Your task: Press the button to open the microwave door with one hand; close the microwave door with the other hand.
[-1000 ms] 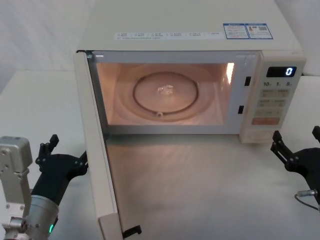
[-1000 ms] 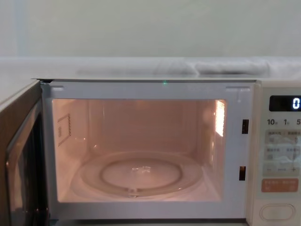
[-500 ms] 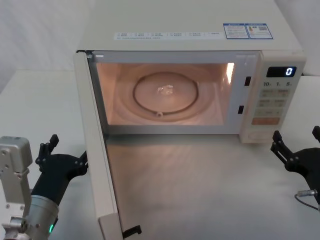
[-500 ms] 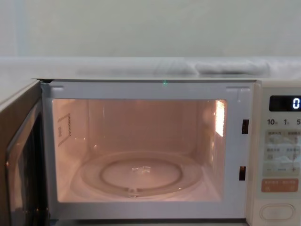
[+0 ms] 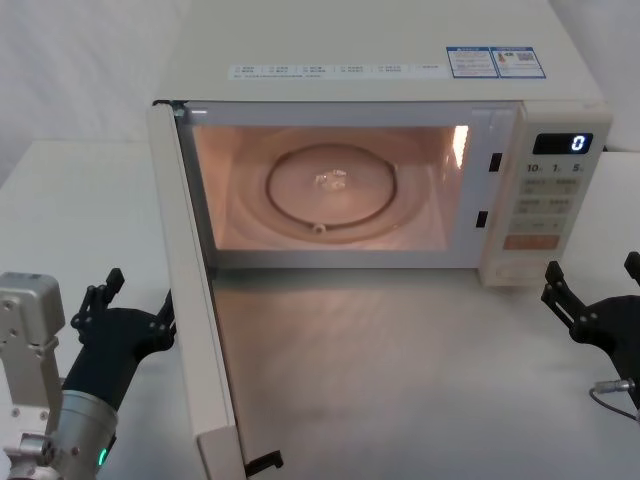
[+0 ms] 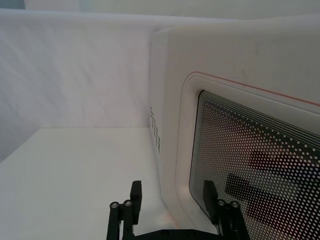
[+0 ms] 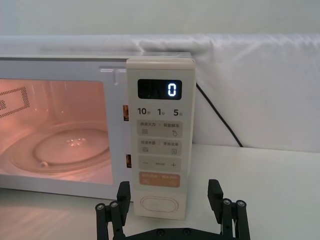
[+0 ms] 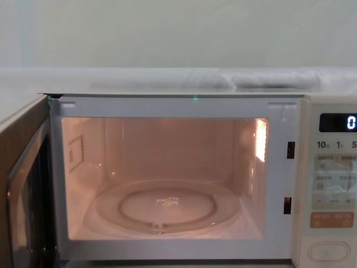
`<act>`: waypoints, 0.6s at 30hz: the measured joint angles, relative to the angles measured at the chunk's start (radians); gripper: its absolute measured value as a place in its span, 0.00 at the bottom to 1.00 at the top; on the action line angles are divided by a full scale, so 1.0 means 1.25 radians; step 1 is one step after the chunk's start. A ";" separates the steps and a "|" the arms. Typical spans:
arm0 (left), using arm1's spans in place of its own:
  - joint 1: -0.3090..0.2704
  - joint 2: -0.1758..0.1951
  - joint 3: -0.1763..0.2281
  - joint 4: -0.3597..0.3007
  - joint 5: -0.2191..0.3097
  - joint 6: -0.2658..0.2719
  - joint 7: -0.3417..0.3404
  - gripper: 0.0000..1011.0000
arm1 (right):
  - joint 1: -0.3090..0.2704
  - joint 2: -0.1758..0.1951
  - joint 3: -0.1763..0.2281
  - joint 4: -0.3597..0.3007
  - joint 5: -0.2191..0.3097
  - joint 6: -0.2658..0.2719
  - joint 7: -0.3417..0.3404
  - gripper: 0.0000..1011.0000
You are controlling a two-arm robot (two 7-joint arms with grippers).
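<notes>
Leftmost, the left gripper (image 5: 133,300) sits low on the table (image 5: 80,200), jaws spread, just outside the outer face of the door (image 5: 195,330); in the left wrist view its fingers (image 6: 135,192) flank the door's (image 6: 240,165) dotted window edge, contact not discernible. Door: swung fully open toward the robot, hinged at the microwave's (image 5: 390,50) left side. Centre: lit cavity with glass turntable (image 5: 330,190) exposed. Right: control panel with display (image 5: 562,143) reading 0; the button (image 7: 159,205), wide and pill-shaped, lies at the panel's bottom, below an orange key (image 7: 160,179). Far right: the right gripper (image 5: 590,290), jaws spread, hangs near the panel's lower corner, facing the button, apart from it.
</notes>
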State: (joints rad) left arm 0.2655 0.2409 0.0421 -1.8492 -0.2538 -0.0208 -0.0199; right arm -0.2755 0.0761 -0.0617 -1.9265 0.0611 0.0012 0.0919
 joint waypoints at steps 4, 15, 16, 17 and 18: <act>0.000 0.000 0.000 0.000 0.000 0.000 0.000 0.68 | 0.000 0.000 0.000 0.000 0.000 0.000 0.000 0.99; 0.000 0.000 0.000 0.000 0.000 0.000 0.000 0.35 | 0.000 0.000 0.000 0.000 0.000 0.000 0.000 0.99; 0.000 0.000 0.000 0.000 0.000 0.000 0.000 0.32 | 0.000 0.000 0.000 0.000 0.000 0.000 0.000 0.99; 0.000 0.000 0.000 0.000 0.000 0.000 0.000 0.27 | 0.000 0.000 0.000 0.000 0.000 0.000 0.000 0.99; 0.000 0.000 0.000 0.000 0.000 0.000 0.000 0.24 | 0.000 0.000 0.000 0.000 0.000 0.000 0.000 0.99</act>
State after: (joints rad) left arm 0.2655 0.2410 0.0421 -1.8492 -0.2538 -0.0208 -0.0198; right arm -0.2755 0.0761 -0.0617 -1.9265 0.0611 0.0012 0.0919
